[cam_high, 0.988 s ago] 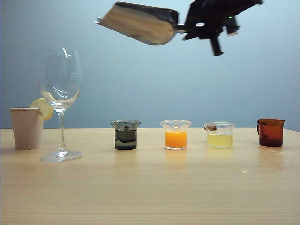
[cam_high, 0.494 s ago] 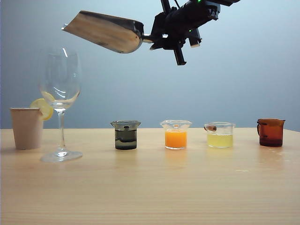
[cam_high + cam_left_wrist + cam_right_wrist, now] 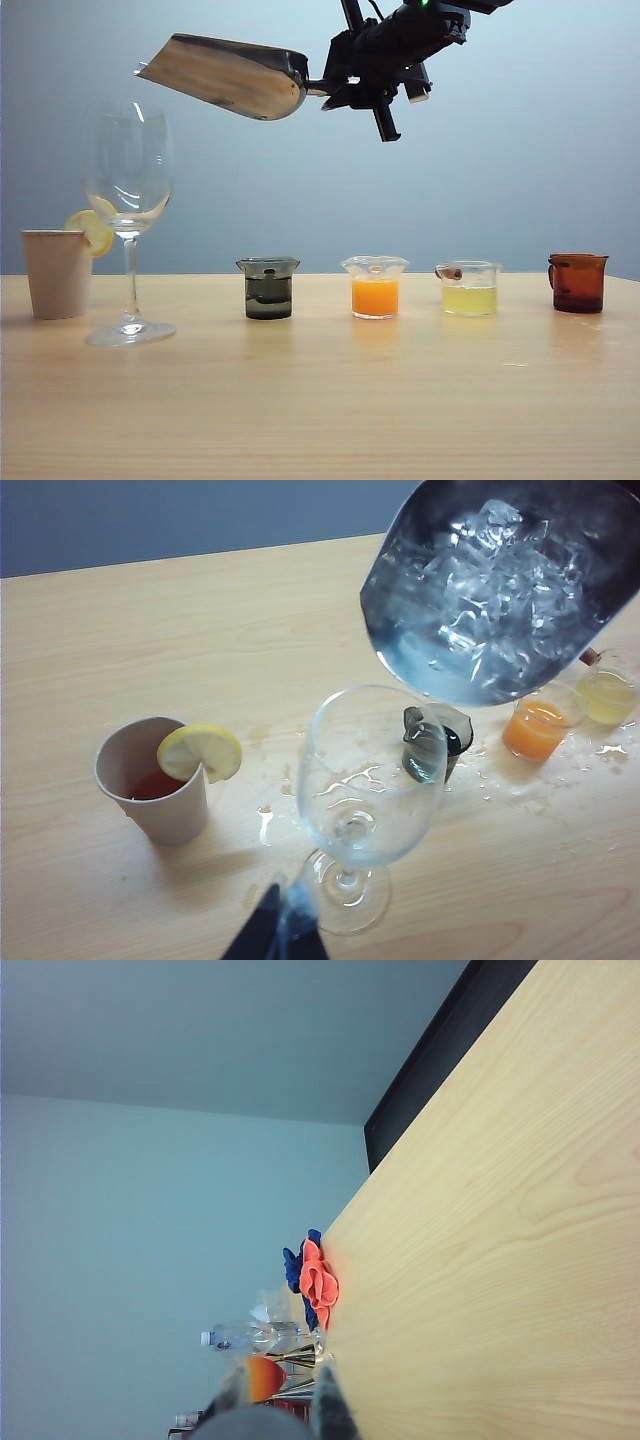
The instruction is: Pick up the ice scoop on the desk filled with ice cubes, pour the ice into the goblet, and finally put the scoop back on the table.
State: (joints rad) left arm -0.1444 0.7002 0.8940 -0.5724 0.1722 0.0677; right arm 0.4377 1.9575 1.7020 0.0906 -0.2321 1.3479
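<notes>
Nearest the exterior camera: bare stretch of the table, light wood, nothing on it.

Next back, at 9 o'clock of the scene: the goblet upright on its foot, bowl empty apart from droplets. Probably set forward of the other vessels to leave room above its rim for the pour. Wet patches on the wood around its foot in the left wrist view.

Just beside the goblet, at its 9 o'clock: paper cup with a lemon slice on the rim, reddish drink inside. Close enough to catch stray ice.

Further back, strung out toward 3 o'clock and well apart from the goblet: dark beaker, orange beaker, pale yellow beaker, amber jug. Out of the pouring path.

High above, at 1 o'clock of the goblet's rim: the ice scoop, lip toward 9 o'clock, bowl near level, presumably to keep the load in until lined up. The ice cubes all heaped in the bowl, none in the glass.

Right gripper at 3 o'clock of the scoop, clamped tight on the handle, carrying the scoop clear of everything.

Left gripper: only a dark tip visible, near the goblet's foot in its wrist view; opening cannot be told, nothing seen held.

Judged stage: lip nearly over the rim, tipping not yet begun. Risk: narrow mouth, wide scoop, spill likely.
</notes>
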